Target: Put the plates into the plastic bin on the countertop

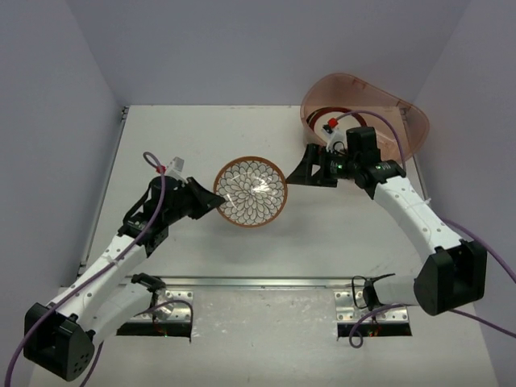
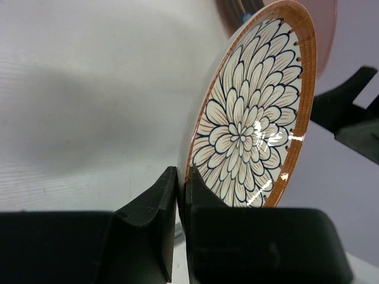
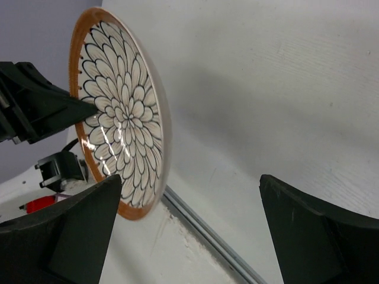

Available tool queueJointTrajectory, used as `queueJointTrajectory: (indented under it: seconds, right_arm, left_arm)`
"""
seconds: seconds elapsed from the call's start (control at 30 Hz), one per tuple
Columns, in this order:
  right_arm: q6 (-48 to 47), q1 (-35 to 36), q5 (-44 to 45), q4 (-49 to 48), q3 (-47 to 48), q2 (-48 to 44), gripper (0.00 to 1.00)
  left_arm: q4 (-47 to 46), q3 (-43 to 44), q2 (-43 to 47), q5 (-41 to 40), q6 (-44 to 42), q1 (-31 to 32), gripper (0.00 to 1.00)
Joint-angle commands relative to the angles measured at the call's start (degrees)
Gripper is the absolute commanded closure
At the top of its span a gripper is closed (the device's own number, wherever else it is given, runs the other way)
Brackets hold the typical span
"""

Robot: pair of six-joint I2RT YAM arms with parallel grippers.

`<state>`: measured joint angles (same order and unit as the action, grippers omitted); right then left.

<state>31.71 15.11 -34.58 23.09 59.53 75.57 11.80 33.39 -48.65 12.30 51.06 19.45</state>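
The brown-white floral plate [image 1: 250,192] hangs tilted above the white countertop [image 1: 185,137]. My left gripper [image 1: 211,201] is shut on its left rim; the wrist view shows the jaws pinching the plate's edge [image 2: 251,118]. My right gripper [image 1: 300,171] is open and empty, just right of the plate, which shows past its left finger in the right wrist view [image 3: 118,112]. The pinkish plastic bin [image 1: 407,109] stands at the back right, behind my right wrist. A dark-red rimmed plate [image 1: 329,115] lies inside it, partly hidden. The other plates are out of view.
A metal rail [image 1: 258,282] runs along the near edge between the arm bases, and it also shows in the right wrist view [image 3: 213,225]. Purple cables loop over both arms. Grey walls close in the left, back and right sides.
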Motion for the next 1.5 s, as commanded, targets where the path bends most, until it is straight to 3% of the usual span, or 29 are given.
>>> queueJointTrajectory:
  seconds: [0.0, 0.2, 0.23, 0.27, 0.33, 0.5, 0.57, 0.67, 0.7, 0.73, 0.77, 0.83, 0.9, 1.17, 1.3, 1.47]
  right_arm:
    - [-6.6, 3.0, 4.6, 3.8, 5.7, 3.2, 0.16]
    - [-8.2, 6.9, 3.2, 4.6, 5.1, 5.4, 0.59]
    - [-7.9, 6.9, 2.5, 3.9, 4.4, 5.1, 0.77]
    - [-7.8, 6.9, 2.4, 3.9, 3.9, 5.1, 0.86]
    - [-7.7, 6.9, 0.8, 3.3, 2.2, 4.7, 0.95]
    - [-8.0, 6.9, -0.9, 2.5, 0.0, 3.1, 0.97]
    - [-8.4, 6.9, -2.4, 2.4, -0.5, 3.1, 0.92]
    - [-8.4, 7.0, -6.1, 1.2, -1.3, 3.5, 1.0]
    - [-8.2, 7.0, -6.6, 1.0, -1.4, 3.5, 1.0]
    - [-7.7, 6.9, -7.1, 0.7, -1.6, 3.5, 1.0]
    - [-6.2, 6.6, -7.3, -0.5, -2.0, 3.0, 1.0]
    - [-3.2, 5.8, -7.3, -3.4, -2.8, 2.3, 1.0]
    - [-0.1, 4.2, -6.5, -5.3, -3.0, 0.4, 1.0]
    - [15.2, -10.4, -6.1, -10.7, -3.4, -3.4, 1.0]
    - [23.1, -21.6, -5.6, -13.1, 1.3, -3.5, 1.0]
    - [33.5, -29.3, -2.1, -15.6, 7.9, 1.9, 1.0]
  left_arm:
    - [-8.6, 1.7, 1.7, 4.4, 2.5, 4.5, 1.0]
    - [-10.1, 2.1, 2.0, 4.1, 3.1, 7.2, 1.0]
    - [-10.4, 2.1, 1.8, 4.2, 3.0, 7.3, 1.0]
    - [-10.4, 2.1, 1.7, 4.3, 2.9, 7.4, 1.0]
    - [-10.8, 2.5, 1.4, 4.2, 2.7, 7.3, 1.0]
    - [-10.7, 4.1, 0.5, 2.9, 1.9, 7.4, 1.0]
    - [-10.4, 4.9, 0.3, 2.4, 1.5, 7.4, 1.0]
    - [-9.7, 6.7, 0.0, 1.8, 0.8, 7.4, 1.0]
    - [-9.6, 7.0, 0.0, 1.5, 0.4, 7.4, 0.94]
    - [-9.3, 7.4, 0.2, 1.1, -0.1, 7.4, 0.81]
    - [-8.5, 8.0, 0.4, 0.0, -0.4, 7.4, 0.53]
    - [-5.7, 9.7, 0.7, -2.2, -1.5, 7.4, 0.31]
    - [-0.5, 12.9, 1.4, -9.7, -3.8, 7.3, 0.0]
    - [21.7, 27.4, 8.0, -37.5, -12.8, 7.2, 0.0]
    - [24.8, 26.1, 11.2, -40.1, -20.0, 7.3, 0.0]
    - [25.8, 19.8, 13.9, -40.5, -24.8, 7.3, 0.0]
